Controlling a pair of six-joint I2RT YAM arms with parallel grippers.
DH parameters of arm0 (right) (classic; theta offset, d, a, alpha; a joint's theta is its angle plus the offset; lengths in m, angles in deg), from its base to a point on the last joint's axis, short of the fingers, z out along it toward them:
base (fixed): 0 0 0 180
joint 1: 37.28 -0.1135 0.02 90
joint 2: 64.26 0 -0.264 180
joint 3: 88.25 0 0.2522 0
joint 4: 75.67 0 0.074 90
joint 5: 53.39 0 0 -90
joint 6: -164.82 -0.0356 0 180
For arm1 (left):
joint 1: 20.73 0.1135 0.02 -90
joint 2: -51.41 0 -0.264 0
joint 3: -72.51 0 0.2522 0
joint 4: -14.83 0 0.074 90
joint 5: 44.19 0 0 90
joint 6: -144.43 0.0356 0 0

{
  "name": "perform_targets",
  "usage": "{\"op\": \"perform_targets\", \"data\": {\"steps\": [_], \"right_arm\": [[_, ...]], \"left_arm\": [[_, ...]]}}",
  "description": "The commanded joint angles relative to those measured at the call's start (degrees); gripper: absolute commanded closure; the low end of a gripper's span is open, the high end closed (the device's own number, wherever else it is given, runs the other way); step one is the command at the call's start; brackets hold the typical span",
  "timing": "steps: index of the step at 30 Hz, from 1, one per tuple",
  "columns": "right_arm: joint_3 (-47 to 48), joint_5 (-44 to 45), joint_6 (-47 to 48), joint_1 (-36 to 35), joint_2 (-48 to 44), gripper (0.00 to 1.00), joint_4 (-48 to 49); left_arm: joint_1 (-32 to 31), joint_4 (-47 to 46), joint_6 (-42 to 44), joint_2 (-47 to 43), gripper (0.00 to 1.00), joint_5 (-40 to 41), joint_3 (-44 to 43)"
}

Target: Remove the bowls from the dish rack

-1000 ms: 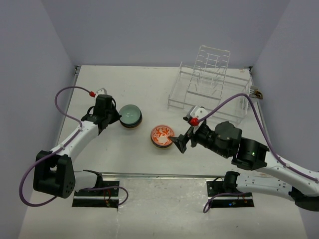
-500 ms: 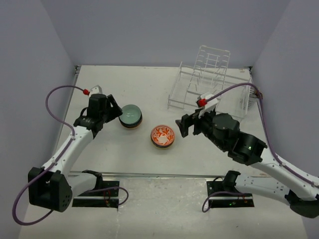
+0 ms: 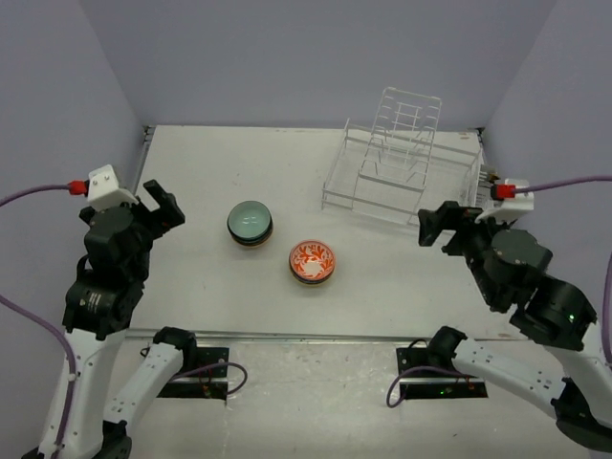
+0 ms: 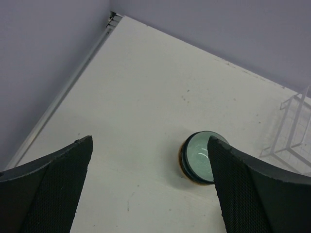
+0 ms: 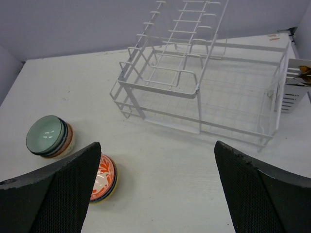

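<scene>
The dish rack (image 3: 402, 158) stands at the back right with no bowl showing in it; the right wrist view shows it (image 5: 199, 111) straight ahead. A green bowl (image 3: 251, 223) tops a small stack left of centre. An orange-patterned bowl (image 3: 312, 261) tops a second stack just in front and to its right. My left gripper (image 3: 161, 206) hangs open, raised, well left of the green bowl (image 4: 198, 155). My right gripper (image 3: 438, 225) is open too, raised in front of the rack's near right corner, with the orange bowl (image 5: 106, 177) behind its left finger's edge and the green bowl (image 5: 48, 136) beyond.
A white slotted cutlery holder (image 5: 294, 92) hangs on the rack's right end with something brownish in it. Purple walls close in the table (image 3: 220, 163) on the left, back and right. A metal rail (image 4: 73, 82) runs along the left edge.
The left gripper opened, let go at the green bowl stack, and drew back left and up. The right gripper pulled away from the orange bowl to the right, staying open.
</scene>
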Motion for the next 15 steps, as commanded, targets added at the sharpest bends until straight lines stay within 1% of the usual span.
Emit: {"op": "perform_targets", "data": {"steps": [1, 4, 5, 8, 9, 12, 15], "right_arm": [[-1.79, 5.8, -2.65, 0.24, -6.86, 0.01, -5.75], [-4.87, 6.08, -3.01, 0.24, -11.28, 0.01, -5.39], [-5.58, 5.9, -2.92, 0.24, -13.81, 0.01, -5.39], [-8.3, 6.24, -2.92, 0.24, -17.16, 0.01, -5.3], [-10.14, 7.64, -2.74, 0.24, -17.87, 0.01, -4.69], [-13.22, 10.02, -3.18, 0.24, -19.28, 0.01, -3.2], [-14.72, 10.47, -2.48, 0.24, -19.38, 0.01, -1.88]], "left_arm": [[0.32, 6.3, 6.4, -3.25, 0.0, 3.97, 0.43], [0.32, 5.79, 6.49, -7.38, 0.0, 3.35, 2.54], [0.32, 5.43, 6.49, -8.27, 0.0, 4.4, 3.24], [0.15, 2.27, 5.44, -11.35, 0.0, 6.6, 7.9], [0.23, 1.57, 4.92, -11.88, 0.0, 6.26, 9.39], [0.23, 1.74, 3.33, -12.14, 0.0, 5.72, 9.58], [0.23, 1.21, 3.06, -12.15, 0.0, 6.43, 10.37]]}}
